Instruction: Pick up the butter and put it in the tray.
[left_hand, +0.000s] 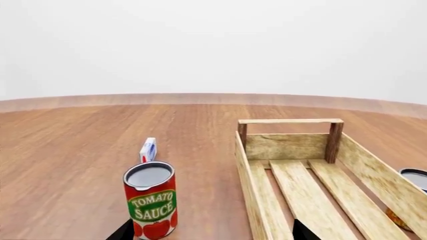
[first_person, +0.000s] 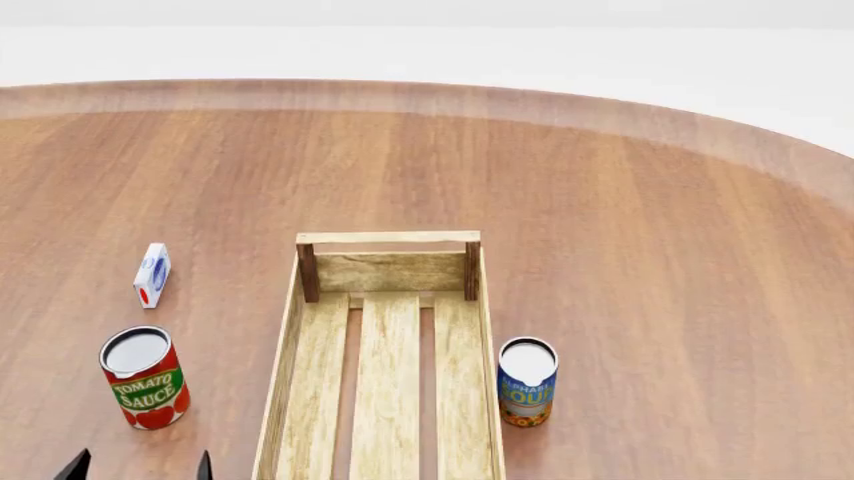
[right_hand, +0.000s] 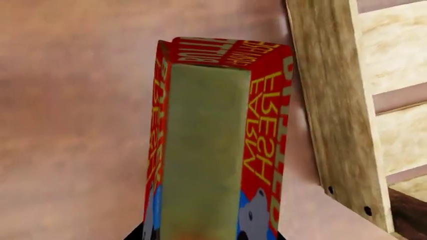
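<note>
The butter, a red-orange carton with yellow lettering, fills the right wrist view and lies beside the short end wall of the tray. My right gripper is shut on the butter's near end, a dark fingertip showing on each side. Neither the butter nor the right gripper shows in the head view. The tray of pale wooden slats sits in the middle of the table with nothing in it. My left gripper is open at the near left, nothing between its fingers, just before the tomato sauce can.
A tomato sauce can stands left of the tray, with a small white-blue carton beyond it. A blue soup can stands close against the tray's right wall. The round wooden table's edge curves across the back.
</note>
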